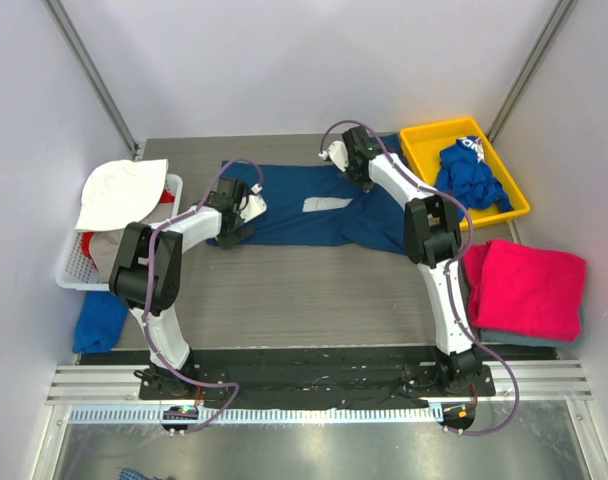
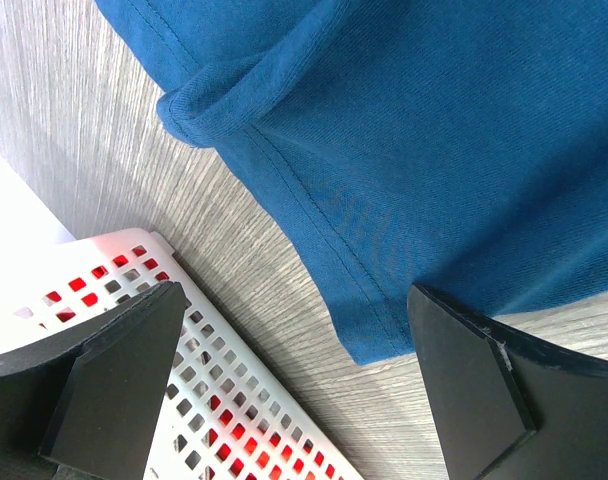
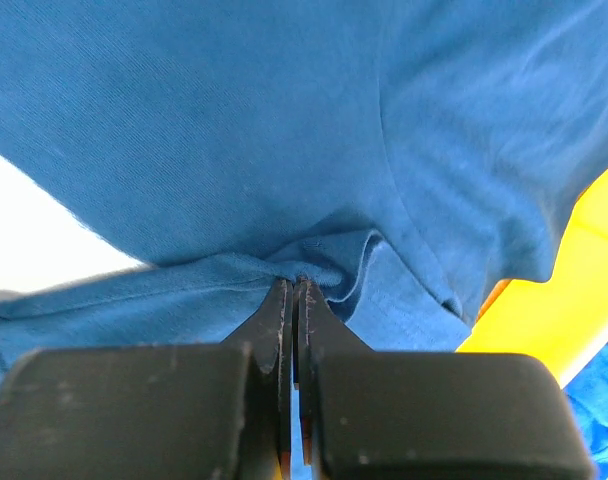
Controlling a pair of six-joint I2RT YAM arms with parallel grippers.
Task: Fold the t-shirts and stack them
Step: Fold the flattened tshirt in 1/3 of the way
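Note:
A dark blue t-shirt [image 1: 314, 210] lies spread across the middle of the table, with a small white patch on it. My left gripper [image 1: 235, 232] is open at the shirt's left end. In the left wrist view [image 2: 304, 400] it hovers over the shirt's hem corner [image 2: 374, 340]. My right gripper [image 1: 363, 181] is at the shirt's far edge, shut on a pinched fold of the blue cloth [image 3: 296, 285]. A folded magenta-pink t-shirt [image 1: 529, 285] lies at the right. A royal-blue t-shirt with white lettering [image 1: 474, 175] is crumpled in a yellow tray [image 1: 421, 140].
A white perforated basket [image 1: 72, 268] stands at the left, with white cloth [image 1: 122, 190] and something red in it; its rim shows in the left wrist view [image 2: 214, 340]. A blue cloth [image 1: 101, 320] lies in front of it. Grey walls close in both sides.

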